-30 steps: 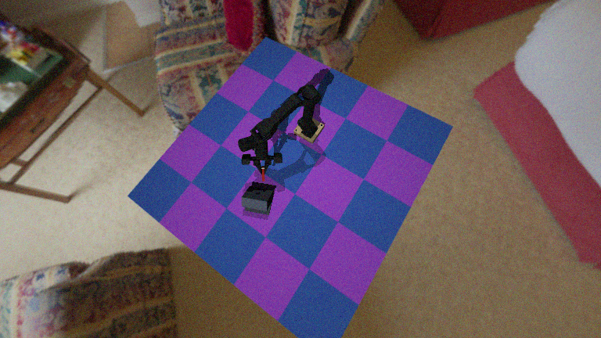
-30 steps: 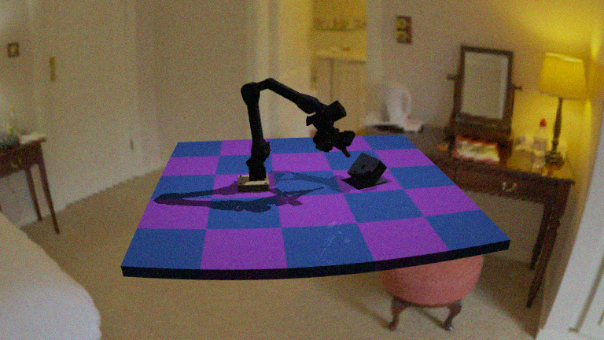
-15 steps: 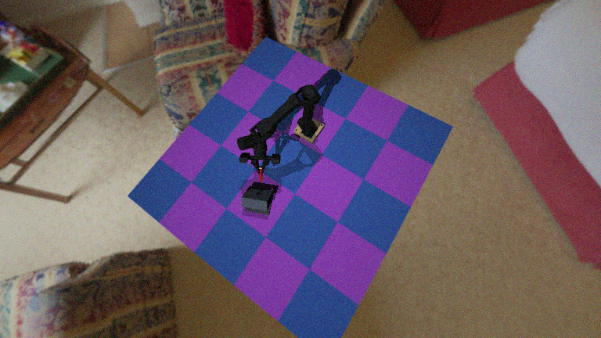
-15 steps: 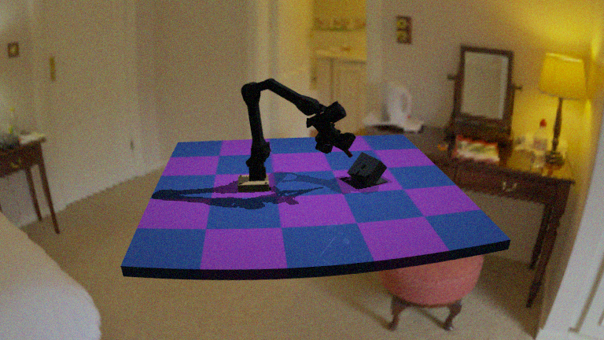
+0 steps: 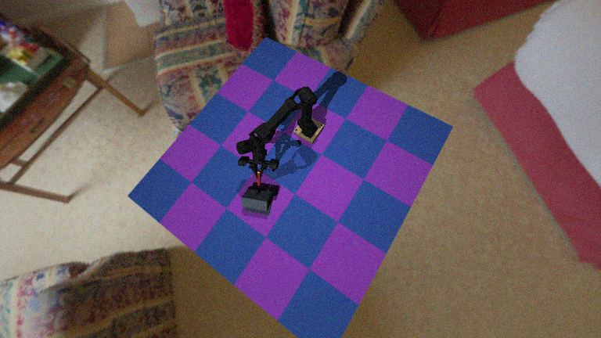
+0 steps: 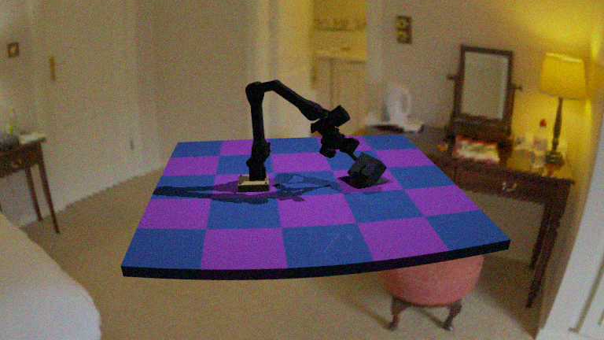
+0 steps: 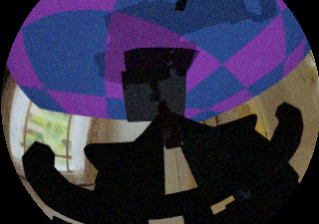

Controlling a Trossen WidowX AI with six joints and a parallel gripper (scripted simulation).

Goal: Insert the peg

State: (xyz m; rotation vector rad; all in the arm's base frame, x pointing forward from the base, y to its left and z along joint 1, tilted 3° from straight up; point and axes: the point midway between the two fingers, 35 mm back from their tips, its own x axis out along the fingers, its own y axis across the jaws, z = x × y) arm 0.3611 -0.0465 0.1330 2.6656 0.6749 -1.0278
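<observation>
A thin red peg (image 5: 258,178) (image 6: 354,157) is held tilted between the fingertips; it shows dark red in the wrist view (image 7: 172,136). My gripper (image 5: 258,172) (image 6: 351,153) (image 7: 164,117) is shut on the peg, just on the robot's side of the dark grey block with the sloped panel (image 5: 257,201) (image 6: 366,171) (image 7: 141,102). The peg's lower end points at the block's dark sloped face and overlaps or meets its upper part in the top and exterior views. The hole is hidden or too dark to make out, so I cannot tell whether the peg's end is in it.
The checkered table (image 5: 329,263) (image 6: 320,242) carries the arm's pale base plate (image 5: 312,138) (image 6: 252,186), behind the gripper. The arm arches from it over to the block. Chairs and other furniture stand beyond the table's edges.
</observation>
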